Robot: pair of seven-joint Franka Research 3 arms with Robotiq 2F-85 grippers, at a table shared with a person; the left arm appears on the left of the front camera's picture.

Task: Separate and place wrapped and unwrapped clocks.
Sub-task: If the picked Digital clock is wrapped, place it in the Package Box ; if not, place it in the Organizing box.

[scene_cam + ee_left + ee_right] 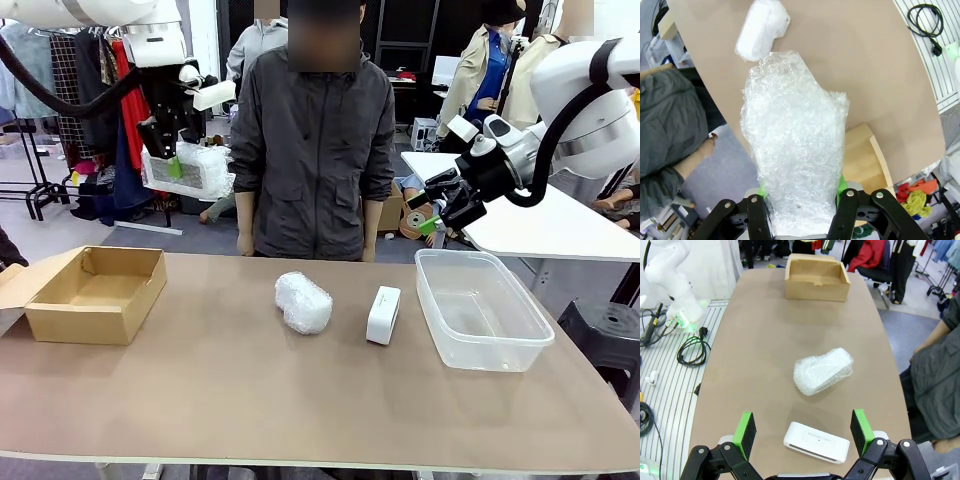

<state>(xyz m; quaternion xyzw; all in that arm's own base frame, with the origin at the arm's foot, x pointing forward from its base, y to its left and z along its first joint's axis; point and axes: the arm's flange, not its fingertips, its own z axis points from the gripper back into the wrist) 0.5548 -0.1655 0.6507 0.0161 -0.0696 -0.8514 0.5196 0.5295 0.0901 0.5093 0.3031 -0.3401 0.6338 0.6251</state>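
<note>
left gripper point(170, 165): partly closed on the blocky bubble-wrap bundle point(195, 170), gripping one end. It is held in the air off the table's point(230, 400) far left corner, above and behind the cardboard box point(85, 322).
right gripper point(435, 215): jaws spread wide with nothing between them. It hovers over the far right edge, above the clear plastic tub point(437, 305).
blocky bubble-wrap bundle: off the table, and in the left wrist view it hangs out past the pads.
rounded bubble-wrap bundle point(303, 302): lies on the table near the middle, slightly toward the far edge. Nothing touches it.
bare white clock point(383, 315): stands on its edge between the rounded bundle and the tub, apart from both. In the right wrist view it sits directly below the open jaws.
cardboard box: at the left edge, open, nothing visible inside.
clear plastic tub: at the right edge, empty.
person point(315, 140): stands at the far edge with arms down, hands off everything.
done: no item is in a container yet, and one wrapped item is lifted.
left: set down the held bundle, then sort the rounded bundle and the bare clock.
judgement: early stage. The box looks like the wrapped side and the tub the bare side, but the pictures don't confirm this.
</note>
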